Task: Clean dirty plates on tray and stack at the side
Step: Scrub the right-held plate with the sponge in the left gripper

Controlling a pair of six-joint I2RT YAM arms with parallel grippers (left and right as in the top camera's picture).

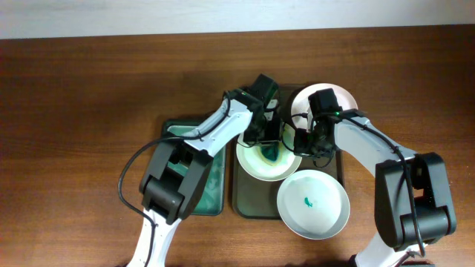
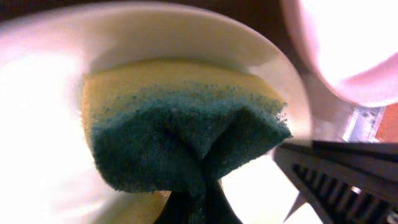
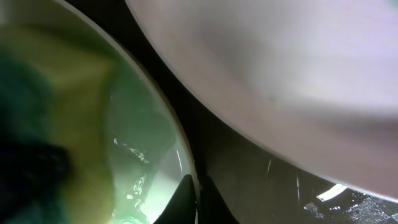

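Step in hand: scrubbing. Left gripper (image 1: 272, 147) clamped on sponge (image 2: 180, 130), pressing it onto middle plate (image 1: 256, 167) on tray (image 1: 247, 202). Right gripper (image 3: 196, 200) pinches that plate's rim, steadying. Next, likely: finish wiping, lift to side stack. Smeared plate (image 1: 328, 216) waits.

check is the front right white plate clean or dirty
Dirty: the round white glossy plate at the front right of the dark olive-brown rectangular tray has a small teal smear in its middle.
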